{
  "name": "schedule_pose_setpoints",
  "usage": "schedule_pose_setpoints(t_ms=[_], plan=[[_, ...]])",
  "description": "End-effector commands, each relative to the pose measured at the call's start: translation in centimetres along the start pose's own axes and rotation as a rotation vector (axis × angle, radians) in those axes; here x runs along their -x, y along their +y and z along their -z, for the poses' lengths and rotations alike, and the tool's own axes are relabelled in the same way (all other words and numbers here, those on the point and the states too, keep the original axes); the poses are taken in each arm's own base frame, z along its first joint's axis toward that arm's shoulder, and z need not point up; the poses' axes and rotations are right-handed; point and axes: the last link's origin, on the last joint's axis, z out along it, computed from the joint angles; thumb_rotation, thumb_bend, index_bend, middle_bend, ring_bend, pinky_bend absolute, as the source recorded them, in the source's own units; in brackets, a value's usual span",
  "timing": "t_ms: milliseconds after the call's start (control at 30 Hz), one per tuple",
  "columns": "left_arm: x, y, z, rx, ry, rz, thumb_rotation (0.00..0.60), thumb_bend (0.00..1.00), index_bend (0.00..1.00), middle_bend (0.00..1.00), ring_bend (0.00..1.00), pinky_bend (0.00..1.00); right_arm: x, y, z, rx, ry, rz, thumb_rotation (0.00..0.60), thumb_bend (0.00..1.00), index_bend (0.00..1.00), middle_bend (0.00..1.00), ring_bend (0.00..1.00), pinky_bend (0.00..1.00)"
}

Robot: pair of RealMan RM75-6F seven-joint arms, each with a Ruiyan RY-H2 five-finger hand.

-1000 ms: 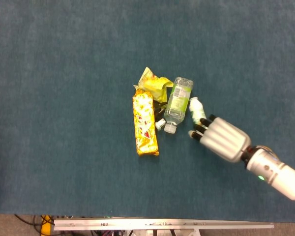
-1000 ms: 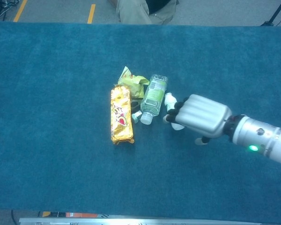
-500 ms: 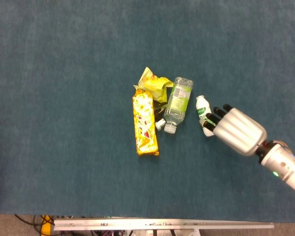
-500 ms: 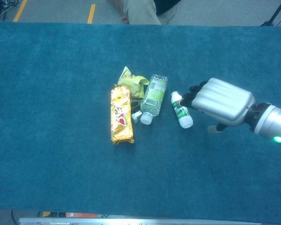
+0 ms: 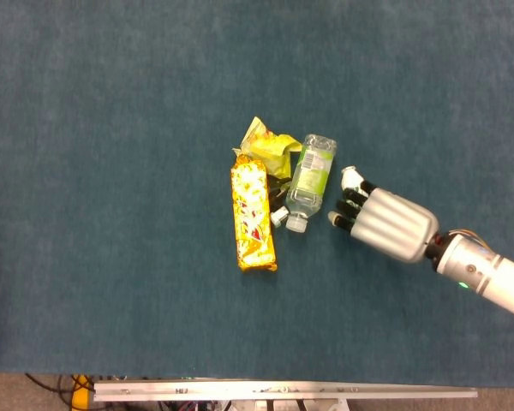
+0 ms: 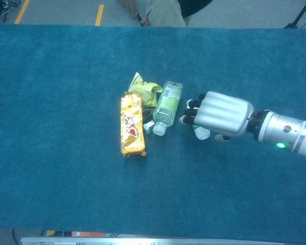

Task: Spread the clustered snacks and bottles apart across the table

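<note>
From the head view I have the right hand [image 5: 379,221] laid palm-down over the small white bottle [image 5: 350,177], only its tip showing; whether the fingers grip it I cannot tell. It lies just right of the clear bottle [image 5: 311,175], snack bar [image 5: 253,217] and yellow packet [image 5: 270,149].

In the chest view, its base [image 6: 201,132] peeks out underneath, on the bench [image 6: 51,173], placed for dragging away, I judge.

Three bottles lie on the worktop [image 5: 111,103]: one clear water bottle [image 5: 311,175], one small white bottle [image 5: 350,177] at its 3 o'clock, mostly hidden, and one tiny bottle [image 5: 279,215] at its 7 o'clock. Two snacks: one long orange packet [image 5: 252,217] and one crumpled yellow bag [image 5: 269,148].
</note>
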Motion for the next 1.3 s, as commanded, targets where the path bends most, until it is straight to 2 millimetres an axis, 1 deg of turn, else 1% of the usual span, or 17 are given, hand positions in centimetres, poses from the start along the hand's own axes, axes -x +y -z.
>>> schedule_pose_setpoints(t_ms=[33, 233, 300, 400, 700, 867, 1033, 1133, 1300], plan=[[0.0, -0.1, 0.1, -0.007, -0.005, 0.001, 0.6, 0.31, 0.25, 0.23, 0.05, 0.13, 0.4, -0.2, -0.2, -0.025, 0.01, 0.013, 0.6, 0.0, 0.26, 0.34, 0.27, 0.41], [0.0, -0.1, 0.1, -0.007, -0.003, 0.001, 0.6, 0.31, 0.25, 0.23, 0.05, 0.13, 1.2, -0.3, -0.2, -0.033, 0.005, 0.029, 0.6, 0.0, 0.26, 0.35, 0.27, 0.41], [0.0, -0.1, 0.1, -0.006, -0.003, 0.001, 0.6, 0.31, 0.25, 0.23, 0.05, 0.13, 1.3, -0.2, -0.3, -0.027, 0.01, 0.029, 0.6, 0.0, 0.28, 0.35, 0.27, 0.41], [0.0, 0.0, 0.1, -0.005, -0.003, -0.001, 0.6, 0.31, 0.25, 0.23, 0.05, 0.13, 1.5, 0.0, -0.4, -0.017, 0.008, 0.028, 0.6, 0.0, 0.33, 0.37, 0.27, 0.41], [-0.1, 0.1, 0.0, -0.003, -0.003, -0.007, 0.6, 0.31, 0.25, 0.23, 0.05, 0.13, 2.4, 0.3, -1.1, 0.017, 0.02, 0.039, 0.6, 0.0, 0.49, 0.43, 0.34, 0.42], [-0.1, 0.1, 0.0, -0.002, -0.002, -0.008, 0.6, 0.31, 0.26, 0.23, 0.05, 0.13, 2.3, 0.6, -1.3, 0.039, 0.043, 0.03, 0.6, 0.0, 0.58, 0.48, 0.4, 0.47], [0.0, 0.1, -0.1, 0.003, -0.007, -0.006, 0.6, 0.31, 0.26, 0.23, 0.05, 0.13, 2.4, 1.0, -1.1, 0.067, 0.056, 0.013, 0.6, 0.0, 0.67, 0.53, 0.47, 0.59], [0.1, 0.1, -0.2, 0.003, -0.011, -0.005, 0.6, 0.31, 0.26, 0.23, 0.05, 0.13, 2.5, 1.3, -0.8, 0.081, 0.053, 0.001, 0.6, 0.0, 0.69, 0.54, 0.49, 0.63], [0.2, 0.1, -0.2, 0.007, -0.013, -0.004, 0.6, 0.31, 0.26, 0.23, 0.05, 0.13, 2.5, 2.3, -0.5, 0.127, 0.056, -0.011, 0.6, 0.0, 0.7, 0.54, 0.49, 0.63]])
